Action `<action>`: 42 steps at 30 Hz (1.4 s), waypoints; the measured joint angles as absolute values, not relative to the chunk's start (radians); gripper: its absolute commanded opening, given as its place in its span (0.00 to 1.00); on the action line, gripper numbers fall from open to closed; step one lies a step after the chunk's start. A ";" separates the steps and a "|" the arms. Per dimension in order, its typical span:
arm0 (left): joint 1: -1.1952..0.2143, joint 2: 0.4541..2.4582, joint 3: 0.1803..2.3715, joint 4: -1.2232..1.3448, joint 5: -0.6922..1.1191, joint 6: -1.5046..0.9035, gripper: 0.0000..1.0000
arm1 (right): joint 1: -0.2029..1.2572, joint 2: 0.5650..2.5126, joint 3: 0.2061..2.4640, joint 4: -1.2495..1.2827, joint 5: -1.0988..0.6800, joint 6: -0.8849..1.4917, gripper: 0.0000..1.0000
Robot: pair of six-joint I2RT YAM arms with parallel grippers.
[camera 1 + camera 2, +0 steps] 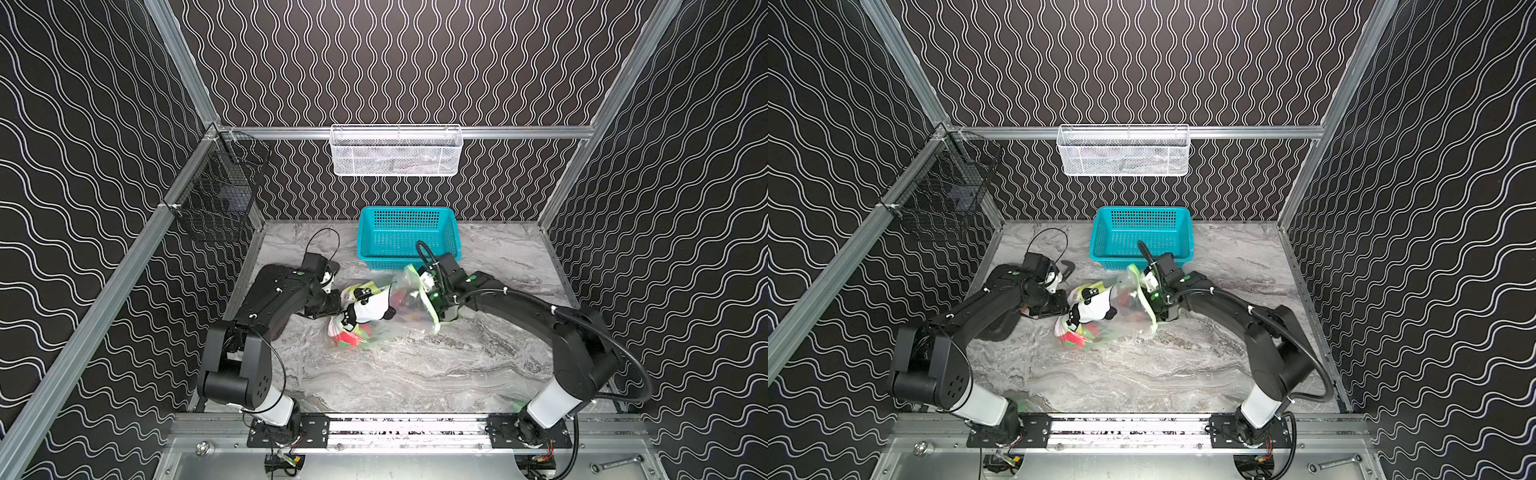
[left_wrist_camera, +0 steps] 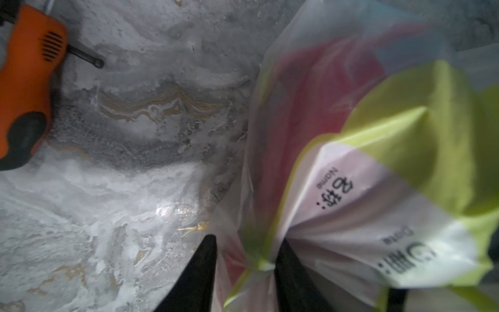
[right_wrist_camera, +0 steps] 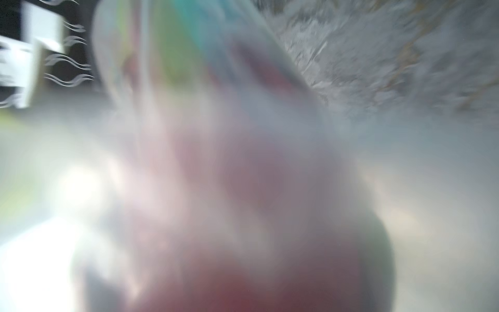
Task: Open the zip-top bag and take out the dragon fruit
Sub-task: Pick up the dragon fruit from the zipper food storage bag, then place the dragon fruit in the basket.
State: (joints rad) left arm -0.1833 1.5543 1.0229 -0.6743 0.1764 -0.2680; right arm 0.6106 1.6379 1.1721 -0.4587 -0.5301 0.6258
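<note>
Pinching zip-top bag [image 2: 399, 113] in left tool [image 2: 248, 240], label [image 2: 305, 216] reading "Name 名称:", right tool [image 1: 422, 291] state unclear

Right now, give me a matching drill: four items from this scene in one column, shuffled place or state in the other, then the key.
Items
1. zip-top bag
2. dragon fruit
3. teal basket
4. white mesh basket

Place or state
A. hangs on the back rail
B. stands on the table, behind the bag
C. pinched by the left end effector
D. inside clear plastic

Pairs: 1-C, 2-D, 3-B, 4-A
</note>
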 measured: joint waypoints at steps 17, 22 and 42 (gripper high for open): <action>-0.183 1.530 1.034 -0.682 0.154 -0.261 0.40 | 0.404 1.277 1.235 -0.772 -0.603 0.543 0.46; -0.183 1.510 1.034 -0.682 0.166 -0.265 0.43 | 0.396 1.220 1.125 -0.696 -0.805 0.650 0.46; -0.197 1.431 1.074 -0.664 0.241 -0.319 0.48 | 0.527 1.270 1.494 -0.667 -0.345 0.589 0.30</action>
State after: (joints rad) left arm -0.1974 1.4315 1.0744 -0.6636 0.2409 -0.3195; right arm 0.5266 1.2697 1.4937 -0.6674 -0.3447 0.5892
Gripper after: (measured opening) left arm 0.478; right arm 0.710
